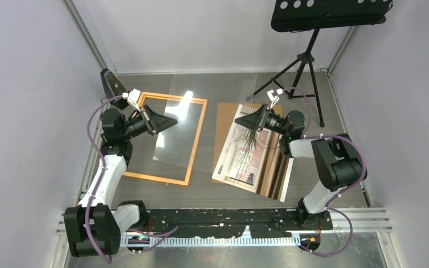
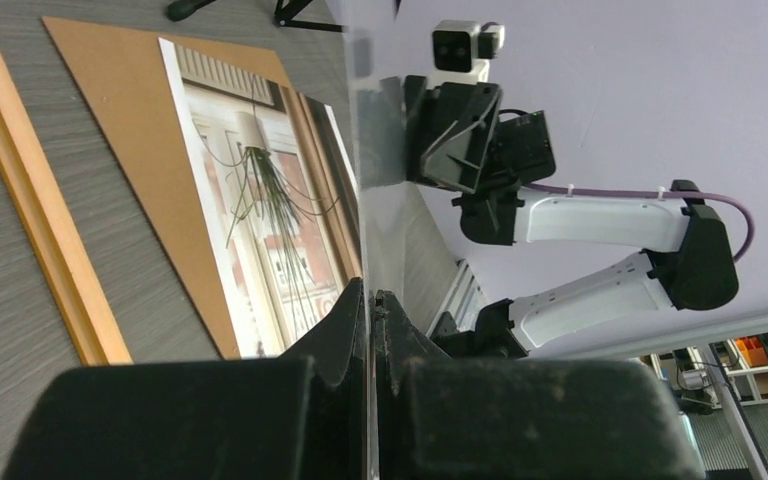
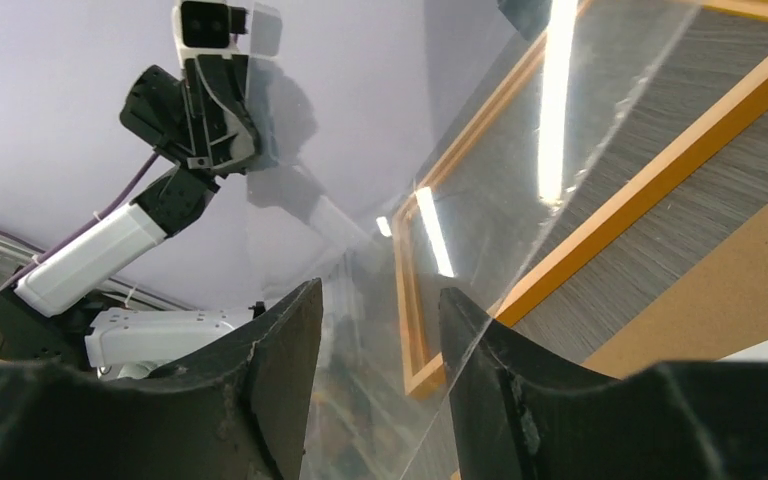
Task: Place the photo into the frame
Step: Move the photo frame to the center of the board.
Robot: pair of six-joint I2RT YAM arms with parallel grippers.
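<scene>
On my left, the left pincer (image 2: 371, 305) is pressed together on one edge of the clear sheet (image 3: 500, 200), so that thin edge carries all the weight. The sheet hangs tilted in the air between my two arms, above the right part of the frame (image 1: 156, 178), which lies flat and open on the worktop (image 1: 212, 192).

Further right, the photo (image 1: 246, 156) is not in the frame. It lies picture side up on the brown board (image 1: 226, 117), beside the frame and well clear of it.

On the right, the right pincer (image 3: 375, 340) is spread. Its fingers straddle the sheet's far edge, and I see a gap on at least one side, so I judge it is not pinching.

Several things could go wrong from here:
- **Slipping:** with only one firm grip, the slick sheet could slide or swing out of my left fingers.
- **Twisting:** if the right fingers meet it off-line, they may bend it against the left grip, and it could pop free or crack.
- **Dragging:** a sagging lower edge could catch on the frame or sweep the loose photo off the board.
- **Misjudging:** glare on the sheet makes its edge hard to read.
</scene>
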